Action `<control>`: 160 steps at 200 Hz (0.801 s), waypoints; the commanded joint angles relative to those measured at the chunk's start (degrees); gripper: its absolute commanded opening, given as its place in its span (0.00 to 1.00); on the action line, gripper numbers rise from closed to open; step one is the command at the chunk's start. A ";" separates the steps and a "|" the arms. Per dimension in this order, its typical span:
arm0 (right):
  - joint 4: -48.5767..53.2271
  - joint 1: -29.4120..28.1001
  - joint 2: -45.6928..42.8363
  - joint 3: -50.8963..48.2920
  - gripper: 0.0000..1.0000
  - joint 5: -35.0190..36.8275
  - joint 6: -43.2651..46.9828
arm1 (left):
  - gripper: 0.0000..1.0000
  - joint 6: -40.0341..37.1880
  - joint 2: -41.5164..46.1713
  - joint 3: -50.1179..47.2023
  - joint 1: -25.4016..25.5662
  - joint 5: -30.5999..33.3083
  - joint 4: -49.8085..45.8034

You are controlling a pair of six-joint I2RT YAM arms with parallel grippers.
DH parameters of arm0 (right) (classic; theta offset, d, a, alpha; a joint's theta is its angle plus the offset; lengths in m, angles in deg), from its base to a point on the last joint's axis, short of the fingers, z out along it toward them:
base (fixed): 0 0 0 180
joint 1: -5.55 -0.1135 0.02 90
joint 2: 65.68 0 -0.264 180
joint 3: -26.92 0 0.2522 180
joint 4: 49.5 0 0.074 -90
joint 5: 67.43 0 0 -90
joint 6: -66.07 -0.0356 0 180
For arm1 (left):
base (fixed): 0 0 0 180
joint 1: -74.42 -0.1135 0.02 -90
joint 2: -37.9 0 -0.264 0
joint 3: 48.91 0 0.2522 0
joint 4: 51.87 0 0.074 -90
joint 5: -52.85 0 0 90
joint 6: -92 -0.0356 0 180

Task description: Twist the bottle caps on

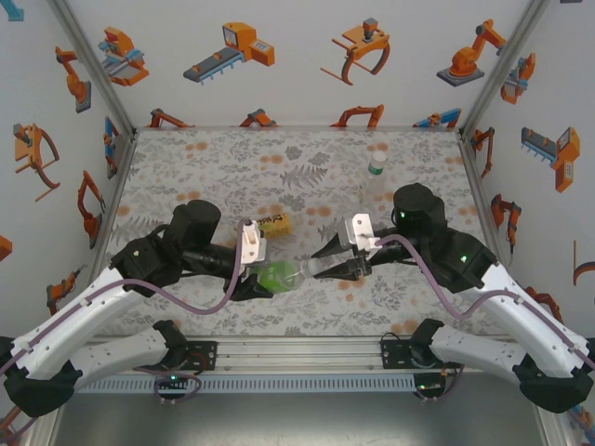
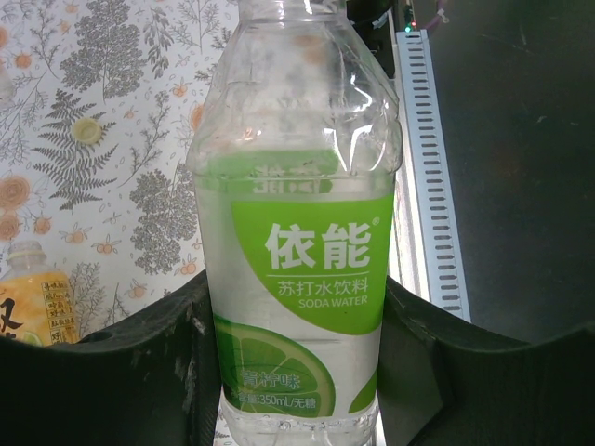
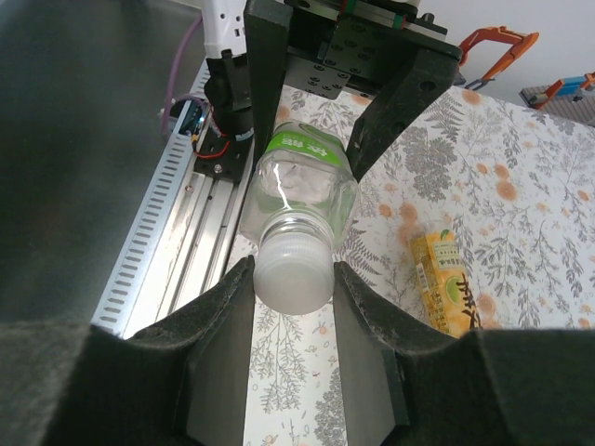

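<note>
**Left claw** (image 2: pixel 297 400): pinching the green-label bottle (image 2: pixel 297 260) across its lower body, one finger pressed to each side of the label. The bottle is carried clear of the table (image 1: pixel 186 177), lying roughly level. Its neck points away from this claw, straight toward the right claw (image 3: pixel 293 288).

Judgement: this hold acts as a brace, keeping the bottle's body from turning while the other arm works the thread.

**Right claw:** drawn in to cap width on the pale cap (image 3: pixel 293 269). The cap sits on the bottle's neck directly between the fingertips, with both inner pads touching its sides. It appears square to the neck. How far it is threaded cannot be told.

Judgement: the step in hand is tightening this cap. A slip of either grip would spin the bottle instead of the cap.

**Other items:**
- The amber bottle (image 1: pixel 272 223) lies on its side on the table just beyond the left claw, touched by neither claw.
- A third bottle (image 1: pixel 376 178) stands upright well beyond the right claw. Its top is too small to judge.
</note>
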 commanded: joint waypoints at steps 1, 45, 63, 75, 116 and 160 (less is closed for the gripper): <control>-1.08 -0.42 0.19 -1.03 0.13 0.63 -0.36 | 0.00 0.19 0.03 1.93 0.39 -2.49 3.52; -2.16 -0.51 0.03 -0.79 0.12 0.84 -0.77 | 0.00 0.34 -0.26 1.64 0.50 -3.14 3.31; -2.99 -0.51 -0.14 -0.73 0.11 0.81 -1.49 | 0.00 0.41 -0.47 1.75 0.55 -3.38 2.88; -2.99 -0.51 -0.05 -0.46 0.11 0.48 -1.66 | 0.00 0.27 -0.69 1.85 0.57 -3.77 2.56; -2.00 -0.51 0.54 -0.11 0.08 -1.40 -1.94 | 0.00 0.20 -0.85 2.08 0.74 -5.00 2.43; -1.00 -0.59 0.99 0.37 0.07 -3.60 -2.19 | 0.00 -0.12 -0.57 2.03 0.75 -5.33 2.25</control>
